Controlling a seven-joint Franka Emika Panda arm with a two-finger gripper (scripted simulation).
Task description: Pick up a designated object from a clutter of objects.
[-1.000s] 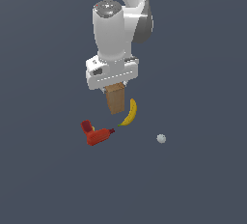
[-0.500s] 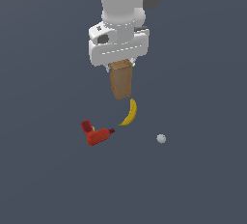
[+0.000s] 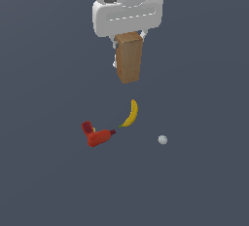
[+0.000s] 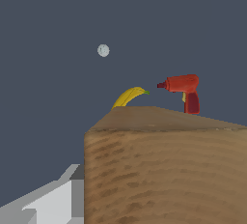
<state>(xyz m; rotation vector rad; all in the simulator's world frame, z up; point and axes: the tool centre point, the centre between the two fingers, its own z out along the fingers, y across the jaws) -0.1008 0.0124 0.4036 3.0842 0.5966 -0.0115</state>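
Brown box (image 3: 129, 57) clamped in gripper (image 3: 128, 49), hanging upright, clear of floor. Below on floor: banana (image 3: 130, 113), red drill (image 3: 97, 134), white ball (image 3: 162, 140).

A plain dark grey floor (image 3: 44, 171) was seen, on which a yellow banana (image 3: 131, 113), a red drill-shaped tool (image 3: 96, 135) and a tiny white ball (image 3: 162, 140) were laid.

ext view high, far; wrist cam close behind box (image 4: 164, 170); both show banana (image 3: 130, 113)
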